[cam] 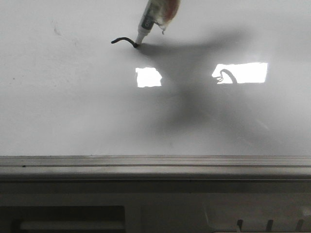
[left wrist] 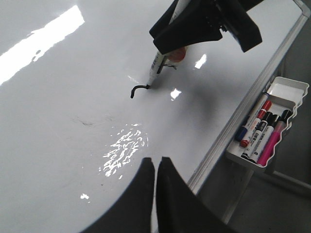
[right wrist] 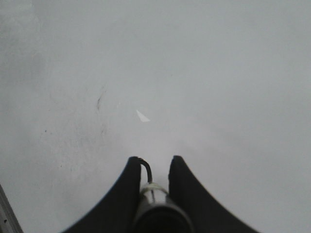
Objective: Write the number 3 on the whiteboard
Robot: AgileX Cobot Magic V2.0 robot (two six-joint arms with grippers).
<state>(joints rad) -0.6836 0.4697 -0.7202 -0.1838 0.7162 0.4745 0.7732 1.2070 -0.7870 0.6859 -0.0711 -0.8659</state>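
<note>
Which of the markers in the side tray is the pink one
The pink marker lies at the tray's outer edge, farthest from the whiteboard. Its whole barrel is bright pink, while the others beside it have white barrels with red, blue or black caps.

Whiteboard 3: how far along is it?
Done: only a short curved black stroke is on the whiteboard, the start of the top of the number 3. In hand: the right gripper is shut on the marker, its tip touching the stroke's end. The left gripper is shut and holds nothing. Left: nearly the whole digit, the rest of the upper curve and all of the lower one.
</note>
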